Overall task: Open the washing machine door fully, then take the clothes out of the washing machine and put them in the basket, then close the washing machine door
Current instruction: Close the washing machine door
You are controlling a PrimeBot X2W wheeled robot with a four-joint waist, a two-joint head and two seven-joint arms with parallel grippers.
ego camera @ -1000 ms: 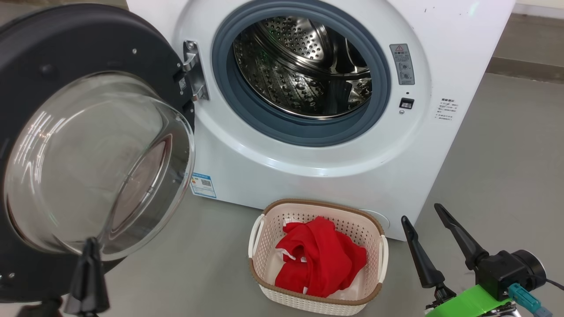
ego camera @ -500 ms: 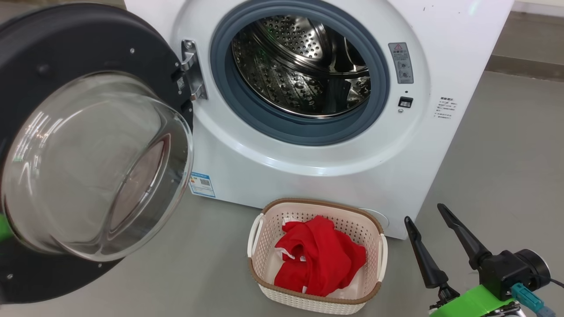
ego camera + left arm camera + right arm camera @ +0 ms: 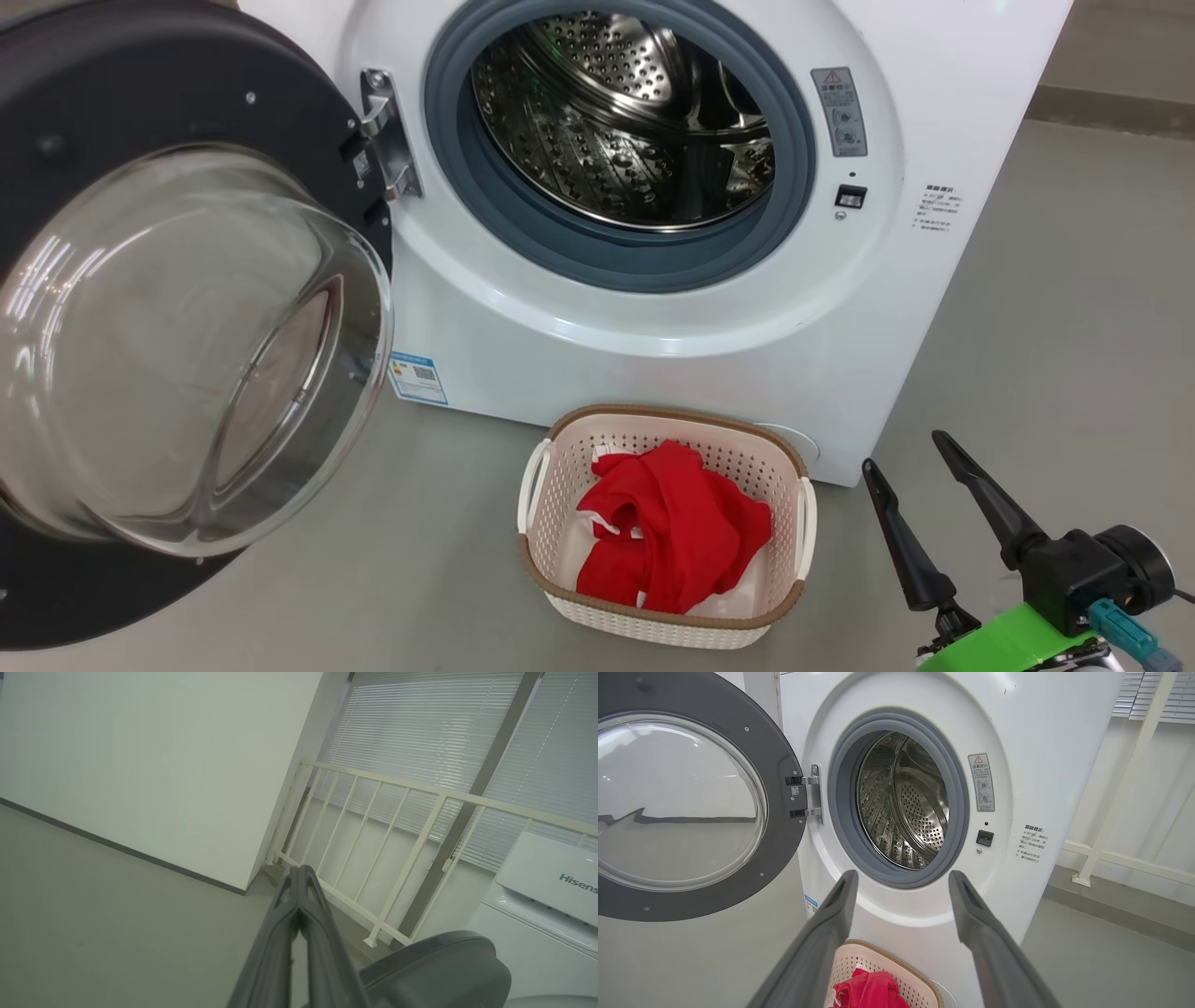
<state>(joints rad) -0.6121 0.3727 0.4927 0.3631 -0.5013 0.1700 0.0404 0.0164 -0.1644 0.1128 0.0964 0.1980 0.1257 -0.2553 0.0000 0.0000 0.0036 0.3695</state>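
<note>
Left pincer (image 3: pixel 299 873) pulled off door (image 3: pixel 140 75), tips together | right pincer (image 3: pixel 901 448) wide | clothes (image 3: pixel 672 532) seemingly heaped in basket (image 3: pixel 653 630)

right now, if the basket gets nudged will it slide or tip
Probably slide: the basket is thin perforated plastic holding only the clothes, so likely light, and the floor looks smooth. Tipping seems unlikely, since it sits low and wide. The clothes look limp and may shift inside.
</note>
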